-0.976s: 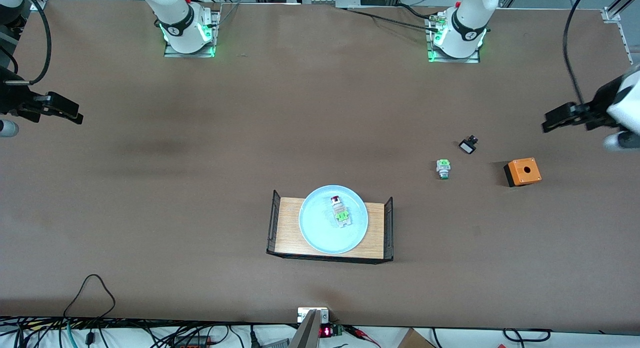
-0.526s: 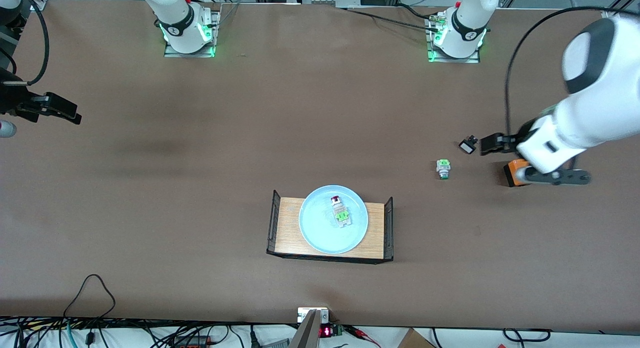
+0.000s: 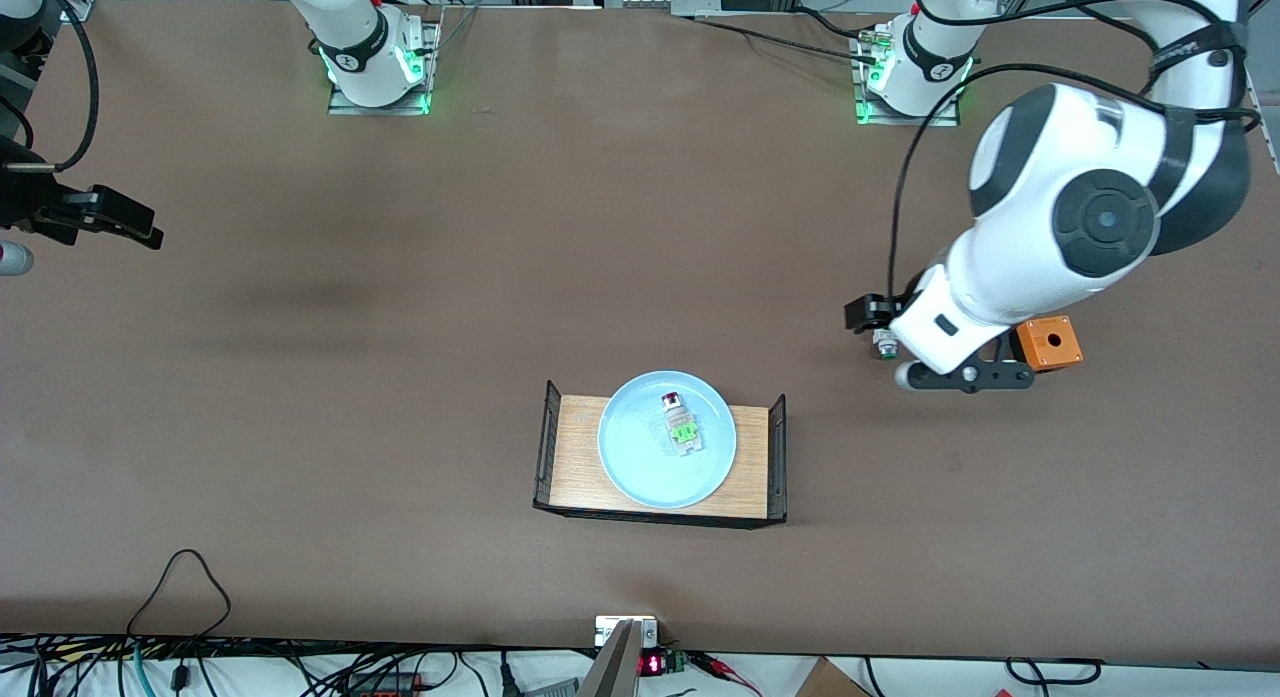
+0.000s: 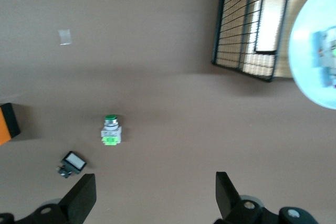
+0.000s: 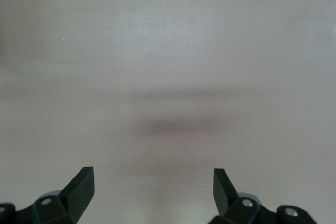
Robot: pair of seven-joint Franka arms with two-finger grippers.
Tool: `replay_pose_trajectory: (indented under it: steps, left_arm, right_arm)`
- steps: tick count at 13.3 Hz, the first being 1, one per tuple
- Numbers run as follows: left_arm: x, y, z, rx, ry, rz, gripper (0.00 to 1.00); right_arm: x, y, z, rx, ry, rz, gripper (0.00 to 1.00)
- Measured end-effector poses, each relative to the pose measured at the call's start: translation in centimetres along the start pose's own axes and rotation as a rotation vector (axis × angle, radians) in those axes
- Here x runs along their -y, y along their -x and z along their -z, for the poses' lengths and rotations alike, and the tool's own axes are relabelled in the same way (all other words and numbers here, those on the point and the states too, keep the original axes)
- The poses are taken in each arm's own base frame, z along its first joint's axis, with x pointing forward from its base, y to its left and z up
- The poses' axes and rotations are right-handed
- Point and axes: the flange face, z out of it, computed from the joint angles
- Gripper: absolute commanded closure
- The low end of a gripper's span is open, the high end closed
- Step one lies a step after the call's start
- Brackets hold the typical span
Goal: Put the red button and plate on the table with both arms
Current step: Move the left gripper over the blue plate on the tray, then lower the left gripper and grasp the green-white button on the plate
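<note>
The pale blue plate (image 3: 640, 467) sits on a small wooden tray (image 3: 578, 457) near the table's (image 3: 400, 377) middle. The red button (image 3: 679, 422) lies on the plate, red cap pointing away from the front camera. In the left wrist view the plate (image 4: 310, 40) and the button (image 4: 326, 56) show at the frame's edge. My left gripper (image 3: 858, 314) is open and empty over the table beside the green switch, toward the left arm's end from the tray; its fingers (image 4: 79, 198) stand wide apart. My right gripper (image 3: 145, 232) is open and empty over bare table at the right arm's end (image 5: 152, 190).
A green-and-silver switch (image 4: 111, 129) without a red cap, a small black part (image 4: 71, 163) and an orange box (image 3: 1045, 342) lie by the left gripper. The tray has black wire ends (image 4: 247, 30). Cables run along the table edge nearest the front camera.
The left arm has swung in from the table's end toward the middle, passing over the orange box and the black part. The right arm has barely moved.
</note>
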Motion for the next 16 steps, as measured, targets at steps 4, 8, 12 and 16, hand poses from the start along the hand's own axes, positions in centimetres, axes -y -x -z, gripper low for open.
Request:
replay_pose_trajectory:
  steps: [4,8,12,16]
  left_arm:
    - [-5.2,0.1,0.7,-0.07,0.031,0.054,0.0]
    - [-10.3,0.2,-0.5,-0.152,0.09,0.141,0.0]
    - [-15.3,-0.1,-3.3,-0.201,0.14,0.269,0.0]
    - [-18.7,-1.9,-5.8,-0.289,0.143,0.355,0.0]
  right_arm:
    - [-0.1,0.0,0.0,0.0,0.0,-0.001,0.0]
    - [-0.1,0.0,0.0,0.0,0.0,-0.002,0.0]
    - [-0.1,0.0,0.0,0.0,0.0,-0.002,0.0]
    - [-0.1,0.0,0.0,0.0,0.0,-0.002,0.0]
